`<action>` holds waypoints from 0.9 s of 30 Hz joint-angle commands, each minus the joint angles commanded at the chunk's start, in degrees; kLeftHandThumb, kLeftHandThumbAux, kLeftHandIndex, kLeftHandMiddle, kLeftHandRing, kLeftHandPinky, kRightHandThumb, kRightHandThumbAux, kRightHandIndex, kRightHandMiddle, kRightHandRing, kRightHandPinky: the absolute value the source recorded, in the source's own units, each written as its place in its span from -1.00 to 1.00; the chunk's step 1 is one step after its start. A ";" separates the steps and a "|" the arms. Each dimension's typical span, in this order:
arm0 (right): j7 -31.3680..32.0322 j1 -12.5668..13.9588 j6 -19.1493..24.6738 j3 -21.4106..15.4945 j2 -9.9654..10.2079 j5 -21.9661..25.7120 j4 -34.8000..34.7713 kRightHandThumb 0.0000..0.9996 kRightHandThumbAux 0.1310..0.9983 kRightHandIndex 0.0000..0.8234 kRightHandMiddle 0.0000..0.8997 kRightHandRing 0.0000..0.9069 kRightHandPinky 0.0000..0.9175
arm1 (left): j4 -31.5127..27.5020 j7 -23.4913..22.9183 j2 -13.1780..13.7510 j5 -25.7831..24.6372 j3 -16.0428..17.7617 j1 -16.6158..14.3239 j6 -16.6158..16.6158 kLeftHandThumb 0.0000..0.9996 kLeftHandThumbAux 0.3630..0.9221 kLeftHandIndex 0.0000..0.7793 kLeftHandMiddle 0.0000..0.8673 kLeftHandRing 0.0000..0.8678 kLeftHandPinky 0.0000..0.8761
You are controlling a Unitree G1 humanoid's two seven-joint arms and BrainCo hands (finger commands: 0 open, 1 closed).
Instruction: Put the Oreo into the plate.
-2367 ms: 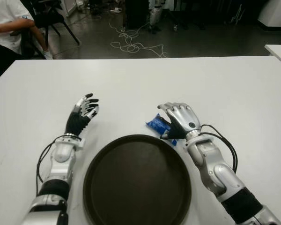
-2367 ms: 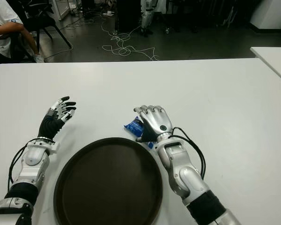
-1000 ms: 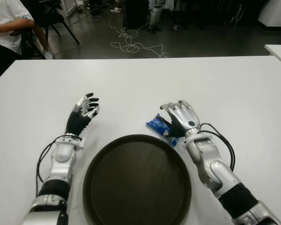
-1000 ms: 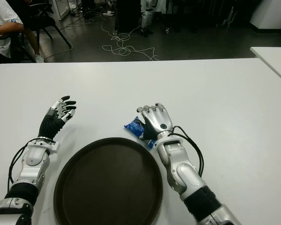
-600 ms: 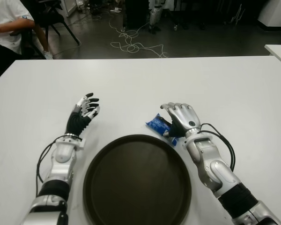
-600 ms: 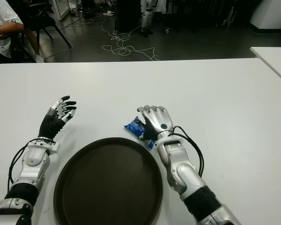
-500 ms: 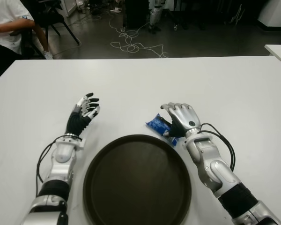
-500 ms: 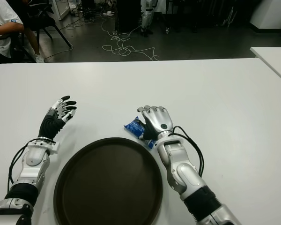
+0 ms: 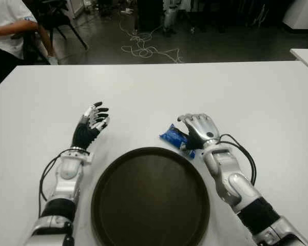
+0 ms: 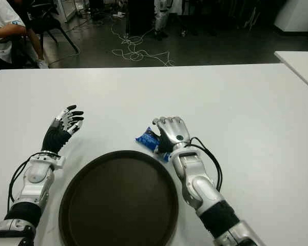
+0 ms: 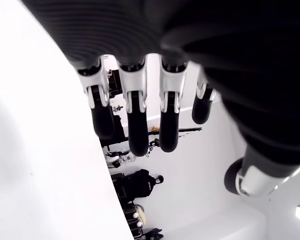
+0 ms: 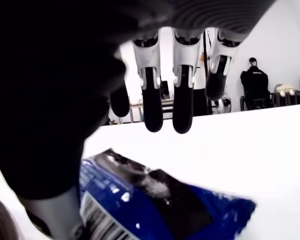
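A blue Oreo pack (image 9: 172,135) lies flat on the white table (image 9: 246,92), just beyond the far right rim of the dark round plate (image 9: 100,184). My right hand (image 9: 197,128) is over the pack's right end. In the right wrist view its fingers (image 12: 152,100) arch above the Oreo pack (image 12: 155,205) with a gap between, and the thumb is down beside it, so the hand is open. My left hand (image 9: 92,120) shows left of the plate with fingers (image 11: 135,115) spread, holding nothing.
A person in a white shirt (image 9: 5,31) sits beyond the table's far left corner beside a chair (image 9: 56,20). Cables (image 9: 143,48) lie on the dark floor behind. Another white table's corner (image 9: 305,56) shows at the right edge.
My right hand has settled slightly lower over the pack, its fingers bent a little more. The pack, the plate and my left hand have stayed in place.
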 joint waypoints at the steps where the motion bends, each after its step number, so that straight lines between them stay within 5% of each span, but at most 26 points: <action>1: -0.82 -0.02 -0.59 -0.06 0.05 0.35 0.68 -1.00 0.65 -0.28 -0.21 -0.22 -0.29 | 0.03 0.03 -0.01 0.00 0.01 -0.05 0.03 -0.99 -0.27 -0.62 -0.43 -0.43 -0.56; 8: -5.37 -0.64 -4.37 -0.44 0.36 3.37 5.14 -1.00 0.76 -0.02 0.09 0.08 0.00 | 0.14 0.17 -0.22 -0.05 0.02 -0.20 0.30 -0.95 -0.26 -0.55 -0.42 -0.44 -0.53; 27: -8.78 -1.86 -8.04 -0.29 0.28 8.36 11.16 -0.98 0.78 0.10 0.19 0.18 0.10 | 0.04 0.97 -0.45 0.61 -0.28 -0.19 0.08 -0.95 -0.20 -0.58 -0.40 -0.44 -0.53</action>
